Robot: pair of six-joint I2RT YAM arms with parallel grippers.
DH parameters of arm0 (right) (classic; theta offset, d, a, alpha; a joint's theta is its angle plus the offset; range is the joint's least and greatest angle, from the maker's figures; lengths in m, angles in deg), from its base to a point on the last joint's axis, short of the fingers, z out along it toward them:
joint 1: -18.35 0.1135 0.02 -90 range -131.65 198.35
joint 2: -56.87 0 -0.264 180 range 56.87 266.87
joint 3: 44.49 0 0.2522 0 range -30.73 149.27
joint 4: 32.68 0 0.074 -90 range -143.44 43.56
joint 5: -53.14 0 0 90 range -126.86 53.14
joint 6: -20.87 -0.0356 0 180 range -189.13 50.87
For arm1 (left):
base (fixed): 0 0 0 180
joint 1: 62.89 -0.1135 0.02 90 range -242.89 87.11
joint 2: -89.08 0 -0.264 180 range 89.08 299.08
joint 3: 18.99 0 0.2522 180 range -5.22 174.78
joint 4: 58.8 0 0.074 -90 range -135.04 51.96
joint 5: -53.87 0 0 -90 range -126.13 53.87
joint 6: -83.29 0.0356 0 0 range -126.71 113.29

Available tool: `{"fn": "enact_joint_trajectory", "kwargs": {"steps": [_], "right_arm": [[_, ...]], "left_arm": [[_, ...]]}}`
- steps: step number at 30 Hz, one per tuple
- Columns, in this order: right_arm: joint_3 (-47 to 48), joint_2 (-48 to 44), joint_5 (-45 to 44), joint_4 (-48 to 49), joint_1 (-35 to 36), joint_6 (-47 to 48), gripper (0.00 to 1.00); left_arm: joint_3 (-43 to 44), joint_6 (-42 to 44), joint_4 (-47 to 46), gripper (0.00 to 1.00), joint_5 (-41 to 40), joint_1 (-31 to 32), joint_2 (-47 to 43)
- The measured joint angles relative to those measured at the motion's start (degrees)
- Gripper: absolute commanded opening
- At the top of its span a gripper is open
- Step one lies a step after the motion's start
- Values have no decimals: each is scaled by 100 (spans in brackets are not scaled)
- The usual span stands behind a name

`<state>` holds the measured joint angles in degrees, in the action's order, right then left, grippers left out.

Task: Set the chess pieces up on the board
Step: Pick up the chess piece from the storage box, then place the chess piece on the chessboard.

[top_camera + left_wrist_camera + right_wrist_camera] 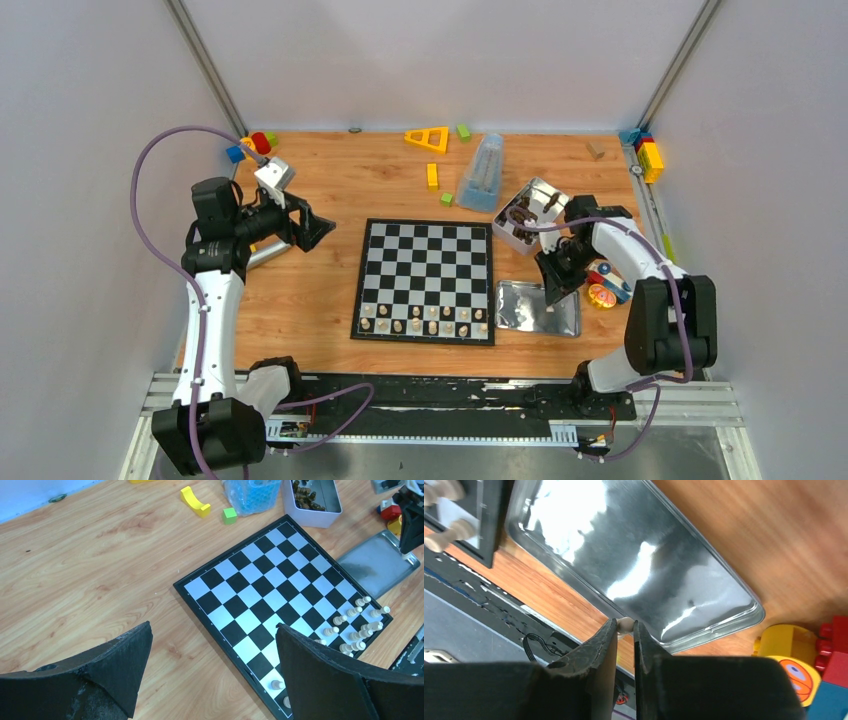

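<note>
Cream chess pieces (415,326) stand along the two ranks of the board (425,255) nearest the arms. They are small turned figures with round heads on slim stems, each narrower than the square it occupies, and they fill most of those two ranks. The board is a flat black-and-white check with a thin black rim. It lies on the wooden surface (320,300) between the two arms.

To the right of the board, the right tool (625,630) is pressed together on one more cream piece (625,624). Only the pale rounded top of that piece shows between the two black fingertips. It is held over the middle of a shallow metal tray (634,560) that lies just beside the board. The piece hangs clear of the tray.

Beyond the tray, an open metal tin (528,212) holds dark brown chessmen. Coloured toy blocks (819,660) sit just to the right of the tray.

The left tool (212,635) is spread wide and holds nothing. It hovers over the wood to the left of the board, with its fingers pointing toward the board.
</note>
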<state>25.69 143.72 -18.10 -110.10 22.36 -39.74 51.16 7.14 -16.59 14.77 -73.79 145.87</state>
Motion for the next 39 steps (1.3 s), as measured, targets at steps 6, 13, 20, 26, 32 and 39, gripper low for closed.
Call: {"fn": "enact_joint_trajectory", "kwargs": {"steps": [6,13,20,26,32,39], "right_arm": [[321,-450,566,286,651,125,0],[409,-772,1158,1781,2170,109,0],[396,-645,1327,3670,3143,9,0],[22,-420,1259,5230,3753,20,0],[-356,4,1215,6398,4199,48,0],[-809,256,1054,7444,4529,96,0]], "left_arm": [[0,-24,-116,100,7,0,0],[0,-24,-201,100,9,0,105],[0,-2,-428,100,87,0,216],[-146,39,-713,100,289,0,221],[-289,157,-850,100,463,0,214],[-544,299,-907,100,522,0,42]]}}
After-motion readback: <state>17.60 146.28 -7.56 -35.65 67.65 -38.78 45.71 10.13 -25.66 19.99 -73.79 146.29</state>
